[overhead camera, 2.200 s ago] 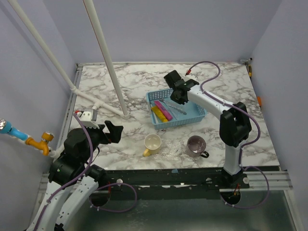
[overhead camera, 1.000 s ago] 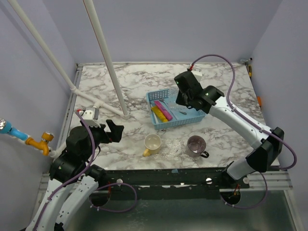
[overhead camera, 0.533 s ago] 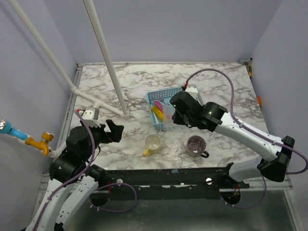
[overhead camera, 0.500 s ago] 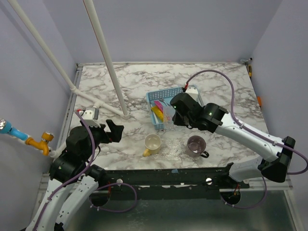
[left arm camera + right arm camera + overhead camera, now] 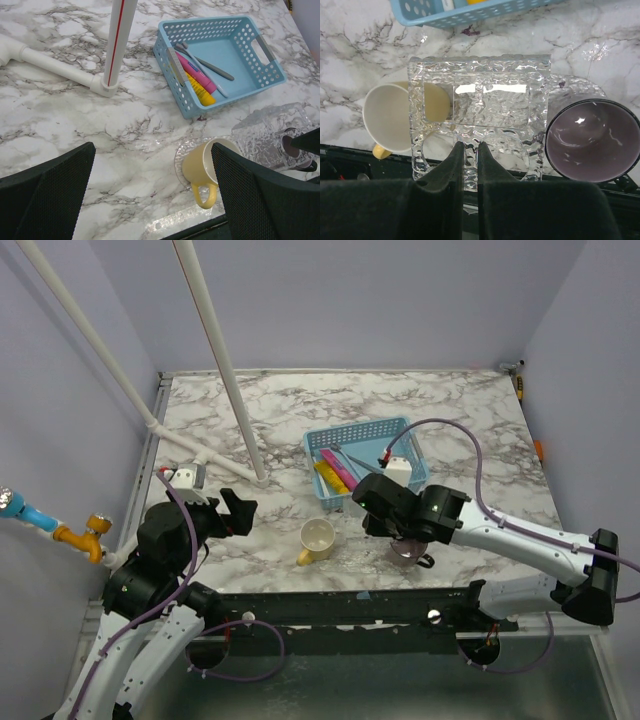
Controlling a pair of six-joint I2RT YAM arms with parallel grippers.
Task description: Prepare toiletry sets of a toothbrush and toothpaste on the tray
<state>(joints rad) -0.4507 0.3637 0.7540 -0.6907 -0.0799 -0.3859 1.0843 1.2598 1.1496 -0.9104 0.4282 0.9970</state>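
Clearly, the right gripper (image 5: pixel 470 149) had its jaws drawn narrow, pinching the near edge of a clear, pebbled glass tray (image 5: pixel 479 102). Seen from the wrist, the tray sat between two mugs: the yellow mug (image 5: pixel 390 122) at 9 o'clock, partly covered by the glass, and the purple mug (image 5: pixel 592 140) at 3 o'clock. The tray was held clear of the marble table (image 5: pixel 75 115).

At 12 o'clock from the mugs stood a blue basket (image 5: pixel 172 75). All the toiletries lay inside it, none on the tray: the pink tube (image 5: pixel 197 75) and yellow tube (image 5: pixel 200 92) side by side along its left wall, the grey brush (image 5: pixel 210 65) and pale blue brush (image 5: pixel 218 89) just at 3 o'clock of them.

The left gripper (image 5: pixel 152 150) hung spread wide, holding nothing, at 9 o'clock of the yellow mug.
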